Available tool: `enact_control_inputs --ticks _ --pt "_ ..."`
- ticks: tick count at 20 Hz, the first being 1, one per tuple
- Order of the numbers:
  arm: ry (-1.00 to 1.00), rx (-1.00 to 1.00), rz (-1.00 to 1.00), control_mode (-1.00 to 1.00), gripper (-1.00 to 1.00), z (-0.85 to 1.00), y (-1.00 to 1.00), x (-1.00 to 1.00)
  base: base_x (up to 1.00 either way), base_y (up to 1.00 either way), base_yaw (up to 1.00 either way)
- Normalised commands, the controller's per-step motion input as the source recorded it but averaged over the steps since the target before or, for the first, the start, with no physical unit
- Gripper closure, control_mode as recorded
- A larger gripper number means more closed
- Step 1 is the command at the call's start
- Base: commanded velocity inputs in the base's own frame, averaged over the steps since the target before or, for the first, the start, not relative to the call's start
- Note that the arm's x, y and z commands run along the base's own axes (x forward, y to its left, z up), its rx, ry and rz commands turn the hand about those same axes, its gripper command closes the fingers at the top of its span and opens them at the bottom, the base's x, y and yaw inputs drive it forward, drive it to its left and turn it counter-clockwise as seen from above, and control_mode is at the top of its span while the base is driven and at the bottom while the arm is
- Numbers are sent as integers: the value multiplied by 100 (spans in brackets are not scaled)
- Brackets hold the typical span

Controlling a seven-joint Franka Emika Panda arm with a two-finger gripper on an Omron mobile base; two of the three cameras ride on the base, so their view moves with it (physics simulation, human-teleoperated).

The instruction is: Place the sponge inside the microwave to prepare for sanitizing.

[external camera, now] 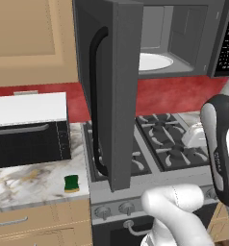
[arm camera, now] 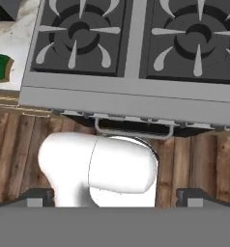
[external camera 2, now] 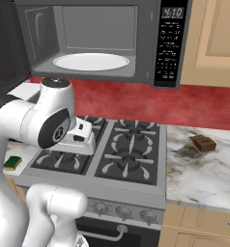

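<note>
Jaws of my gripper (arm camera: 115, 195) spread wide, empty, above stove (arm camera: 136, 91) front edge; sponge (external camera: 71, 183) lies on marble counter (external camera: 25, 185) left of stove; microwave (external camera 2: 95, 41) door swung open, white plate (external camera 2: 91, 61) inside

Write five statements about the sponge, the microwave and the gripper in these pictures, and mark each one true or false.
1. The microwave door stands open. True.
2. The sponge lies on the white plate inside the microwave. False: it lies on the marble counter left of the stove, and the plate is bare.
3. The gripper has its jaws closed on the sponge. False: the jaws are wide apart and hold nothing.
4. A small brown object sits on the counter right of the stove. True.
5. A pot stands on a stove burner. False: the burners carry nothing.
</note>
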Motion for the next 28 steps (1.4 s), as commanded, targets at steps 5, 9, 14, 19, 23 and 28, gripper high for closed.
enact_control_inputs --ticks 5,9,14,19,23,28 --pt "-21 -2 0 -100 -100 -37 27 35 0 0 0" --pt "0 3 -4 -100 -100 -35 29 36 0 0 0" --pt "1 7 0 -100 -100 -53 38 36 0 0 0" --pt "2 10 0 -100 -100 -46 39 18 0 0 0" --pt "1 11 0 -100 -100 -22 60 5 0 0 0" --pt "-6 0 0 -100 -100 -3 78 0 0 0 0"
